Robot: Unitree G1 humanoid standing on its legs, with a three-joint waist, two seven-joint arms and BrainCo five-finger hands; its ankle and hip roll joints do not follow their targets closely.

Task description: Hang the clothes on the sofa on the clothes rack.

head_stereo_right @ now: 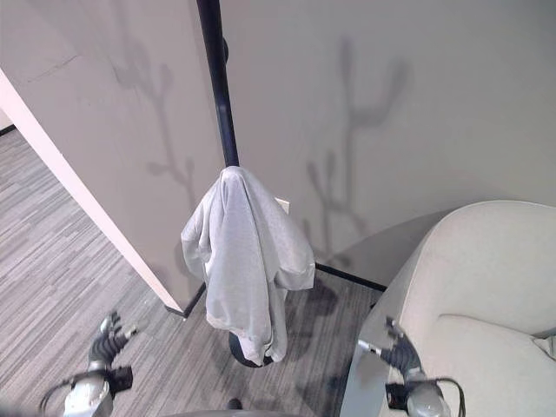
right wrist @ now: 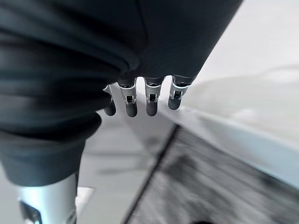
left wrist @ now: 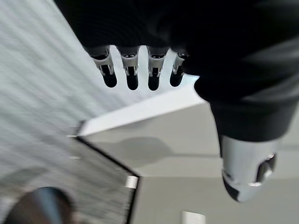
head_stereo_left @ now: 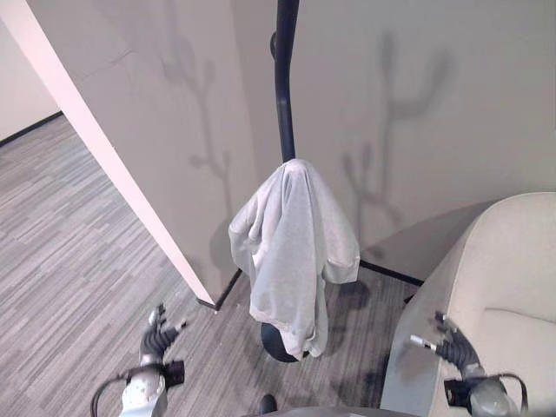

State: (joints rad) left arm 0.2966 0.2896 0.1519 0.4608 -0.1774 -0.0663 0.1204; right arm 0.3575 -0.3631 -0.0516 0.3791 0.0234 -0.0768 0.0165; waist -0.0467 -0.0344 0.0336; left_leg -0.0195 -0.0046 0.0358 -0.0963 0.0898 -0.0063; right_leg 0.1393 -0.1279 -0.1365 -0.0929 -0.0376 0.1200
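One pale grey garment (head_stereo_left: 291, 252) hung draped over a low prong of the dark clothes rack (head_stereo_left: 284, 82), its folds falling down the pole almost to the round base (head_stereo_left: 276, 343) on the grey carpet (head_stereo_left: 78, 252). The rack stood in the corner where two beige walls (head_stereo_left: 452, 104) met, with a white edge strip (head_stereo_left: 104, 143) running down to the rack's left. The cream sofa (head_stereo_left: 508, 278) sat to the right of the rack, near it but apart, and the part of its seat in view carried no clothing.

Both hands were low and well short of the rack. The left hand (head_stereo_left: 158, 334) was down to the left of the base, its fingers (left wrist: 132, 70) straight and released, holding nothing. The right hand (head_stereo_left: 452, 340) hovered at the sofa's near edge, its fingers (right wrist: 152, 98) likewise relaxed and empty.

Judged from this, the hanging looked done, at least for this garment. The remaining risk lay in how it sat: it seemed caught on a single point, with more cloth on one side, so it could slide off under its own weight. A hand or arm brushing the pole could tip it loose too.
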